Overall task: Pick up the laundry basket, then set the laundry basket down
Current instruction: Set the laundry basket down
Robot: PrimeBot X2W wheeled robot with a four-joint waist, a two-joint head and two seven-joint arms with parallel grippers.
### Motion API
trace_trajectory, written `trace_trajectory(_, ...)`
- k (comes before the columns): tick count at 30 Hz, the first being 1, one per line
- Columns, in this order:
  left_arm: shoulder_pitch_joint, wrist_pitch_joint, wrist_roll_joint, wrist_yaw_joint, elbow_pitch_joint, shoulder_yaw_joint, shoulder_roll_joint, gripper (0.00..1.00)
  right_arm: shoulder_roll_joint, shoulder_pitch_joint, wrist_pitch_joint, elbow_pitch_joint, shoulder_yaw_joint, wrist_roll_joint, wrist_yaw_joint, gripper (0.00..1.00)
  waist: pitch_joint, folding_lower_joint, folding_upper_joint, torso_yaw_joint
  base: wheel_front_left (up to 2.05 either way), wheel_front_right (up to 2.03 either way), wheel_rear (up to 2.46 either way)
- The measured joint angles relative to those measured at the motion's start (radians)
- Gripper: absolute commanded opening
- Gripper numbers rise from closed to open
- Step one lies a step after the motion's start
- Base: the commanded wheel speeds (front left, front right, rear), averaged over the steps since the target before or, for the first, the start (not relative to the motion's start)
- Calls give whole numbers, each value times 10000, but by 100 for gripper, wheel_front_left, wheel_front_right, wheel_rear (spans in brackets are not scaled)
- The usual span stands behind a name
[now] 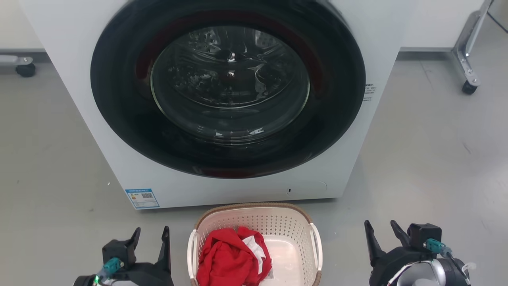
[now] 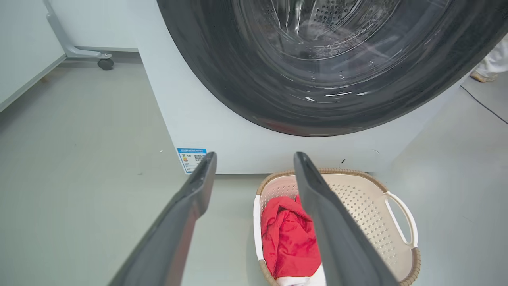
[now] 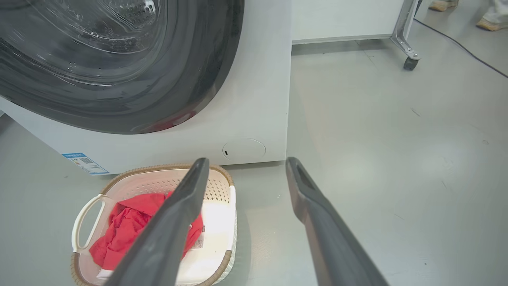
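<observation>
The laundry basket [image 1: 285, 222] stands on the grey floor right in front of the washing machine, cream-white with perforated sides, a brown woven-look rim and white side handles. A red and white garment [image 1: 232, 256] lies inside it. My left gripper [image 1: 151, 237] is open, to the basket's left and apart from it. My right gripper [image 1: 383, 231] is open, to the basket's right, also apart. The left wrist view has the laundry basket [image 2: 369, 206] past the left gripper [image 2: 254, 163]. In the right wrist view the laundry basket [image 3: 216, 222] sits left of the right gripper [image 3: 246, 167].
A white front-loading washing machine [image 1: 222, 186] with a shut dark round door [image 1: 228, 85] rises just behind the basket. Wheeled metal frame legs [image 1: 468, 85] stand at the back right and back left [image 1: 24, 68]. A person's feet [image 3: 490, 22] and a cable show far right.
</observation>
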Motion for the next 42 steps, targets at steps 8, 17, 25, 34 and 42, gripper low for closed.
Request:
trace_trajectory(8,1247,0,389,265,-1546,142,84,100,-213,1061,-2,-1300,-199,-531,-290,100,-473,0,0,-31,0,0,0)
trace_trajectory(17,2664,-2,754,474,-2993,353,167,100,-362,2513,-2,-2681,-616,-934,-499,100,-951,-1,1,3,0,0,0)
trace_trajectory(25,3613,-2,1085,610,-4232,671,165,100,-445,3335,-2,-3779,-984,-1243,-585,100,-1080,0,1,41,0,0,0)
trace_trajectory(34,4283,-2,1304,652,-5055,988,4,100,-696,3997,-2,-5018,-1442,-1802,-669,100,-1129,0,1,100,0,0,0)
trace_trajectory(42,4445,-2,1463,694,-5488,1206,-65,100,-704,4408,-2,-5985,-1762,-2284,-675,100,-1113,0,1,137,0,0,0)
